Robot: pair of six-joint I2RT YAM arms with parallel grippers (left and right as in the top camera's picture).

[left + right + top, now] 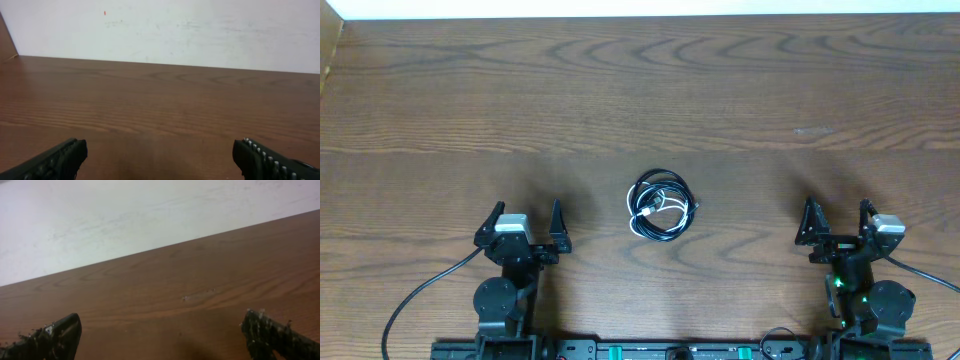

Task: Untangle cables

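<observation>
The cables (pixel 660 206) lie wound together in a small black coil with silvery plug tips at the table's middle, seen only in the overhead view. My left gripper (pixel 527 212) stands open to the coil's left, well apart from it. My right gripper (pixel 837 210) stands open far to the coil's right. In the left wrist view the left gripper (pixel 160 152) shows only bare wood between its fingertips. Over bare wood too, the right gripper (pixel 161 326) holds nothing in the right wrist view.
The wooden table (pixel 640 100) runs back to a white wall (pixel 165 30). A small pale scuff (pixel 197 296) marks the wood ahead of the right gripper. Thick black arm wiring (pixel 420 295) trails off at the front left.
</observation>
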